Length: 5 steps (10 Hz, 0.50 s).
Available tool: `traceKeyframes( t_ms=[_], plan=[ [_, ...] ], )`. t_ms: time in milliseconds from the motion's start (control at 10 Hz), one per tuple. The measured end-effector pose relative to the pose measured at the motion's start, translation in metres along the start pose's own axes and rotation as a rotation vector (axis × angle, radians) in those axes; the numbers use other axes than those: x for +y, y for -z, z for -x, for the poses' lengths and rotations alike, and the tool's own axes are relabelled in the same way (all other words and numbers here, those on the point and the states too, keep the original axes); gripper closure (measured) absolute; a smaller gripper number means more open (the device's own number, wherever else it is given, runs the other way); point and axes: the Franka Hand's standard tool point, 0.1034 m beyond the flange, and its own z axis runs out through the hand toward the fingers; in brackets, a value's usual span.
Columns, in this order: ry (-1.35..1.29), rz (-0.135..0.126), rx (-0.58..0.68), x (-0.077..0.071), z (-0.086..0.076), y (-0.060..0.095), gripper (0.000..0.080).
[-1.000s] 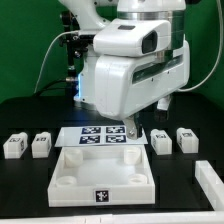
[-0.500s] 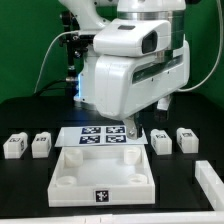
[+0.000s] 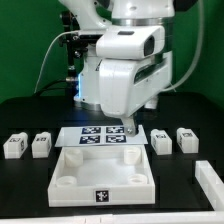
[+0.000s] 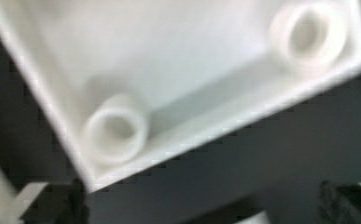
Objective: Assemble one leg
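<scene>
Pincer [image 3: 128, 128] hangs wide open and empty over the white panel [image 3: 101, 155].

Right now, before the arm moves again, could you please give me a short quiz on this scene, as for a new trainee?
1. How many small legs stand on the table?
2. True or false: the gripper is holding a leg.
3. What fills most of the wrist view?
A) a leg
B) the white panel with round sockets
C) a screw

Key:
1. Four: two on the exterior view's left of the panel and two on its right.
2. False. The fingers are apart and there is nothing between them.
3. B.
</scene>
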Motion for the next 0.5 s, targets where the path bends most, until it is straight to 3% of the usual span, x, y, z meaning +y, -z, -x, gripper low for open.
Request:
traceKeyframes(
  t_ms=[100,300,400,500],
  plan=[
    [0.122,0.003,0.004,-0.016,0.018,-0.011,0.0150],
    [0.342,-0.017,0.008,-0.035,0.050,-0.036,0.0150],
    [0.423,-0.032,0.005,-0.038,0.057,-0.044,0.0150],
    [0.428,-0.032,0.008,-0.041,0.057,-0.051,0.0150]
  ],
)
